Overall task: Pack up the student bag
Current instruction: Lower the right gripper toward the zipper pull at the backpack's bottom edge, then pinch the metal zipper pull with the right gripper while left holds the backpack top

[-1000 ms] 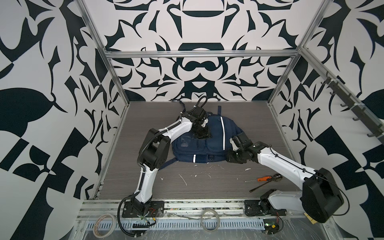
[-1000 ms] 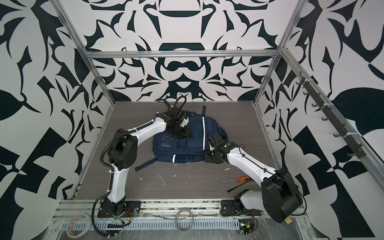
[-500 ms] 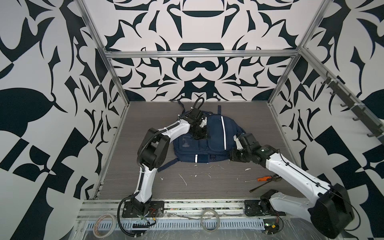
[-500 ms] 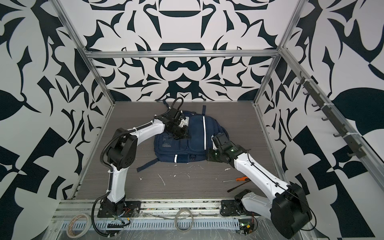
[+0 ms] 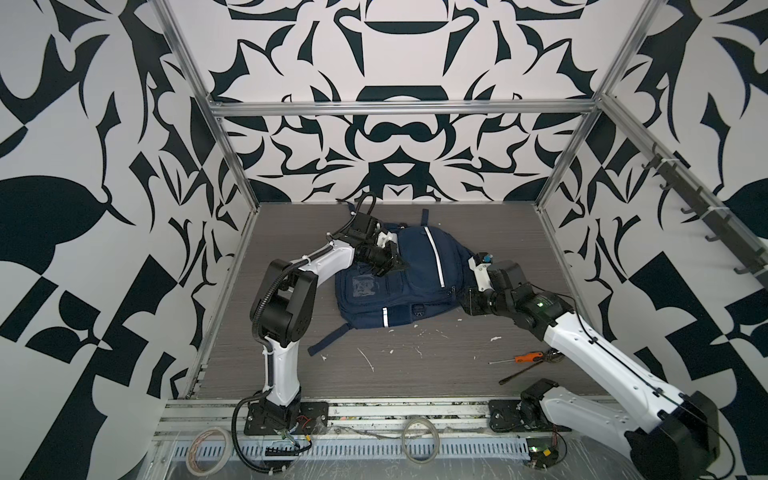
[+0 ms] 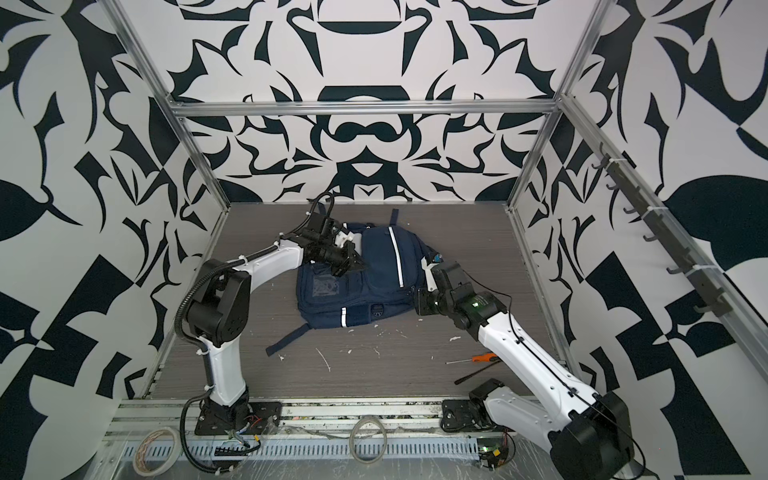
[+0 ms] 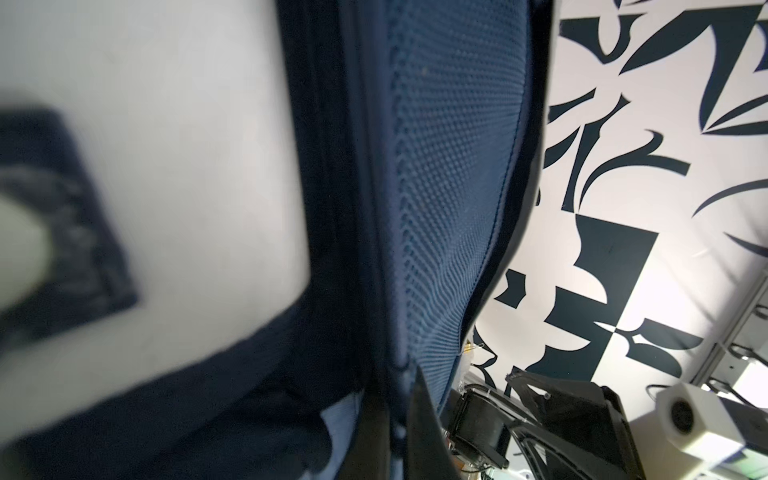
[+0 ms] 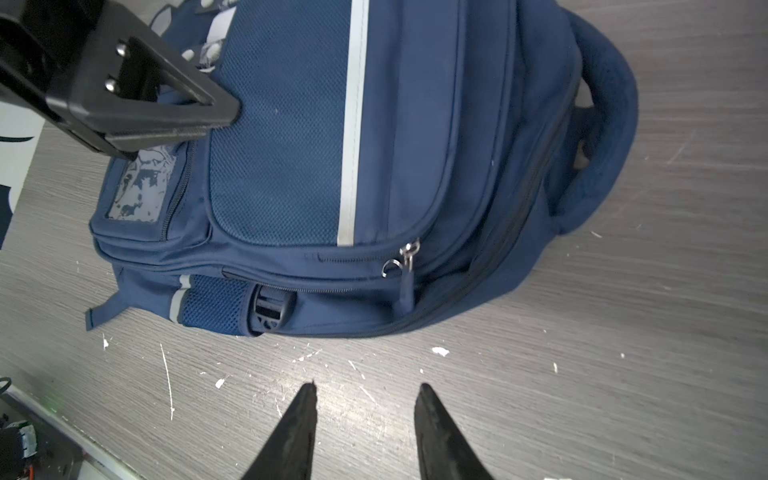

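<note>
Navy fabric of the student bag (image 5: pixel 415 286) lies flat on the grey tabletop (image 5: pixel 415 374), toward the back and between the two arms, with its front panel facing up. The left pincer (image 5: pixel 395 269) is clenched on the bag's upper front, at the edge of the mesh panel. The left wrist view is blurred, but it seems to nip a zip seam there, a hold that would steady the bag or lift its flap. The right pincer (image 8: pixel 365 386) hovers low over bare tabletop just beside the bag's near edge, jaws parted and holding nothing. It is aimed at the metal zip pull (image 8: pixel 405 257), which I judge it must seize so the compartment can be opened for packing.
</note>
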`<state>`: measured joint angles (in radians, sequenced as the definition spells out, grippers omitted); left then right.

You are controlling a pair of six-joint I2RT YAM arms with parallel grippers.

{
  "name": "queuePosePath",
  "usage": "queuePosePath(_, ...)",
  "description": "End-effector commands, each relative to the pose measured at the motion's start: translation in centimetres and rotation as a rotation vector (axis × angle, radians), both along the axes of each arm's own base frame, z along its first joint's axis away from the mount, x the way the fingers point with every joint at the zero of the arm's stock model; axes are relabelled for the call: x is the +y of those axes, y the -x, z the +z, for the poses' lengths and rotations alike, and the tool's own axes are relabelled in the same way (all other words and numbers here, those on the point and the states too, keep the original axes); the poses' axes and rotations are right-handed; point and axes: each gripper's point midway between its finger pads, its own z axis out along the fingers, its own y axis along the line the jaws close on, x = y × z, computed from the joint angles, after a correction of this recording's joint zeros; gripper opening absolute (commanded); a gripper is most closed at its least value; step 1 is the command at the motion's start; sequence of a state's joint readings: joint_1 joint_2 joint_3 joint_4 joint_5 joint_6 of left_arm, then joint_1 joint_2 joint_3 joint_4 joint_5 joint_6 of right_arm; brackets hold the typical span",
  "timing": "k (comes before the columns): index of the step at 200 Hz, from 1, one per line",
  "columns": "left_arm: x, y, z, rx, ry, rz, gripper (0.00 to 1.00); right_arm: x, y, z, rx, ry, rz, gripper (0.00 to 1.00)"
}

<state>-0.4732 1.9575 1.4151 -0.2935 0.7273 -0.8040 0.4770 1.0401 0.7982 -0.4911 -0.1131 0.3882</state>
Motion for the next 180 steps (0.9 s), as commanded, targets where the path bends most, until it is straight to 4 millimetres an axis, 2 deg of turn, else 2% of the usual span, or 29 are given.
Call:
queuePosePath(1,-1.0,-0.1,7.1,-0.121,0.141,-0.049,0.0,0.9,-1.6,0.7,-0.044,-0.007,0.031,0.41)
queuePosePath(22,-1.1,-0.2,7.4,-0.123,0.146,-0.044,0.0,1.1,-2.9,-1.2,-0.035,0.008,0.02,0.41)
queuePosePath(68,-0.8,0.3,7.0,-0.11,0.147,-0.039,0.0,1.0,-4.9,-2.9,-0.045,-0.02,-0.035,0.41)
queuePosePath(128,-0.8,0.5,7.2,-0.113,0.157,-0.035,0.0,2.3,-5.3,-6.1,0.028,-0.036,0.037,0.33)
queuePosePath(139,-0.8,0.5,7.3,-0.115,0.158,-0.036,0.0,2.4,-5.3,-6.5,0.037,-0.035,0.042,0.28)
queuePosePath(172,-0.7,0.6,7.2,-0.114,0.154,-0.034,0.0,2.1,-4.9,-6.7,0.044,-0.016,0.046,0.01)
queuePosePath(180,-0.7,0.6,7.3,-0.119,0.153,-0.036,0.0,1.9,-4.8,-6.6,0.044,-0.005,0.045,0.0)
